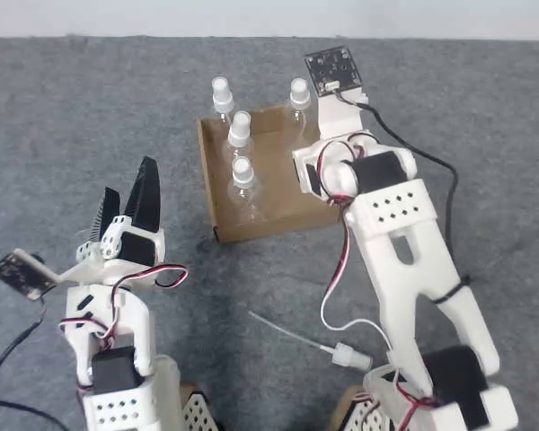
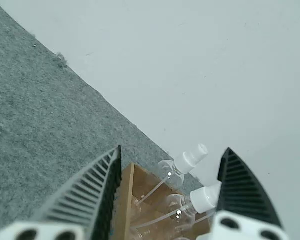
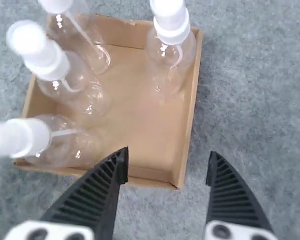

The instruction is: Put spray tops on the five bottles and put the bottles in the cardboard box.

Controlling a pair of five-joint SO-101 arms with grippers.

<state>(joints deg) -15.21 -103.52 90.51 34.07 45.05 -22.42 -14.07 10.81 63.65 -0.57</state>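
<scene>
Right gripper (image 3: 167,152) gapes empty above the cardboard box (image 3: 191,110), left gripper (image 2: 172,149) likewise open. Dropping lower could topple the capped bottles (image 3: 170,55) inside.

Bright even light, soft shadows; small glints on the bottles (image 3: 172,60)

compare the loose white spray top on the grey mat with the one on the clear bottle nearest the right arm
The loose white spray top lies on its side on the grey mat; the fitted white spray top stands upright. The loose one caps nothing; the fitted one sits on a clear bottle in the brown cardboard box. The loose one's tube lies bare; the fitted one's runs inside its bottle. Both are white.
</scene>
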